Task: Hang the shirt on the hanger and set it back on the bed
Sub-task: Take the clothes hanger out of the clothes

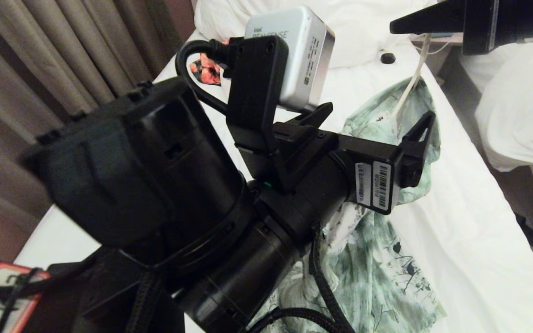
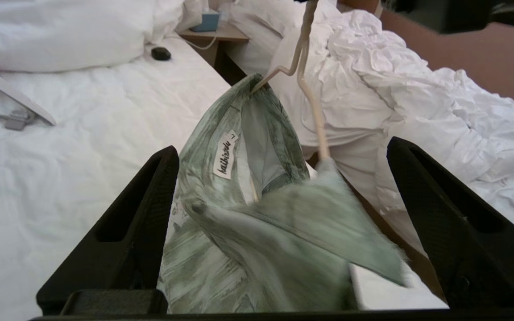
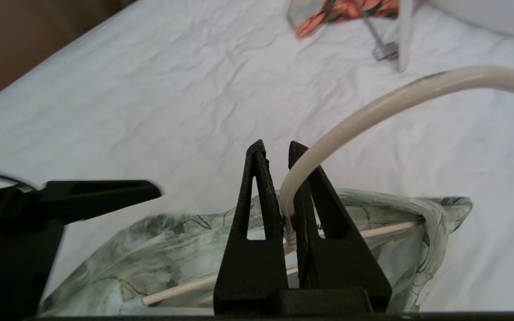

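The shirt [image 1: 387,259] hangs from the hanger [image 3: 386,104], its lower part draped on the bed [image 1: 470,231], at about four o'clock of the head view. The right gripper [image 3: 277,154], at one o'clock, pinches the hanger's twisted neck between closed jaws. The left gripper [image 2: 283,178] at centre stands wide open around the collar, gripping nothing. A thick white hanger [image 2: 11,96] lies toward the pillows [image 2: 60,31] at eleven o'clock

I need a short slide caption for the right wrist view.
Right gripper clamps the hanger neck above the shirt over the bed.
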`<state>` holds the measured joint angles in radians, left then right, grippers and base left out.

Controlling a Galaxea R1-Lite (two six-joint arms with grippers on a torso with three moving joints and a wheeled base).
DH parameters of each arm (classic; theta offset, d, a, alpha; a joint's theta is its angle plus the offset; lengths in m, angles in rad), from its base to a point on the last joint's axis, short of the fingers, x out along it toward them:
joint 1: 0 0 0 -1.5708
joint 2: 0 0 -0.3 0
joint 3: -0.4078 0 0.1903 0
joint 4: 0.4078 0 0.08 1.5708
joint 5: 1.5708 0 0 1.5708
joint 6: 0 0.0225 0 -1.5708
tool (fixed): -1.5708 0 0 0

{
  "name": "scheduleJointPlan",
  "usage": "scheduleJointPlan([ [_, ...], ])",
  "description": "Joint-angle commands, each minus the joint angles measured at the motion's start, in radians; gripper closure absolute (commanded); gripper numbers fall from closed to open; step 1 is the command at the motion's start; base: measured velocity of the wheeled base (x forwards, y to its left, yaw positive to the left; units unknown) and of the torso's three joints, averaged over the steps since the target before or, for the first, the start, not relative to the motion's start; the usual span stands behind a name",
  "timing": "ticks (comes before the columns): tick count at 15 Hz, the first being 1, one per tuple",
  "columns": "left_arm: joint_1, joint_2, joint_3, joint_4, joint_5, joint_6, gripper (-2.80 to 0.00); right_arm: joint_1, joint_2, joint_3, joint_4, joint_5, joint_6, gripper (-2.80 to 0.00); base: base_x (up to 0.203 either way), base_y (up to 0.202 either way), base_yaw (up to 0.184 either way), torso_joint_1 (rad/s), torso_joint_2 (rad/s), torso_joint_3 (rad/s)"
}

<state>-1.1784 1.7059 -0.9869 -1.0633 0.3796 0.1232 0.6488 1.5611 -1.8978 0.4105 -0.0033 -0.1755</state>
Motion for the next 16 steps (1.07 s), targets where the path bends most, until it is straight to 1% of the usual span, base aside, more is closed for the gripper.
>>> scheduleJointPlan([
  [1, 0.001, -0.022, 0.004, -0.007, 0.004, 0.018, -2.80, -0.009, 0.007, 0.006, -0.012, -0.004, -0.002, 0.00, 0.000, 0.000, 0.000, 0.000, 0.00, 0.000],
  [3, 0.014, -0.032, 0.002, -0.023, 0.002, 0.026, -2.80, -0.017, 0.009, 0.005, -0.036, -0.038, -0.002, 0.00, 0.000, 0.000, 0.000, 0.000, 0.00, 0.000],
  [6, 0.037, -0.034, -0.007, -0.027, 0.002, 0.026, -2.80, -0.043, 0.025, 0.005, -0.080, -0.114, -0.004, 0.00, 0.000, 0.000, 0.000, 0.000, 0.00, 0.000],
  [7, 0.040, -0.034, -0.009, -0.029, 0.002, 0.026, -2.80, -0.057, 0.028, 0.004, -0.087, -0.120, -0.004, 0.00, 0.000, 0.000, 0.000, 0.000, 0.00, 0.000],
  [8, 0.042, -0.035, -0.011, -0.030, 0.002, 0.026, 0.00, -0.064, 0.028, 0.002, -0.087, -0.122, -0.004, 0.00, 0.000, 0.000, 0.000, 0.000, 0.00, 0.000],
  [11, 0.063, -0.038, -0.022, -0.029, 0.002, 0.026, 0.00, -0.096, 0.039, -0.012, -0.086, -0.120, -0.001, 0.00, 0.000, 0.000, 0.000, 0.000, 0.00, 0.000],
  [16, 0.076, -0.061, -0.022, -0.023, 0.004, 0.026, 0.00, -0.109, 0.051, -0.040, -0.087, -0.123, -0.004, 0.00, 0.000, 0.000, 0.000, 0.000, 0.00, 0.000],
])
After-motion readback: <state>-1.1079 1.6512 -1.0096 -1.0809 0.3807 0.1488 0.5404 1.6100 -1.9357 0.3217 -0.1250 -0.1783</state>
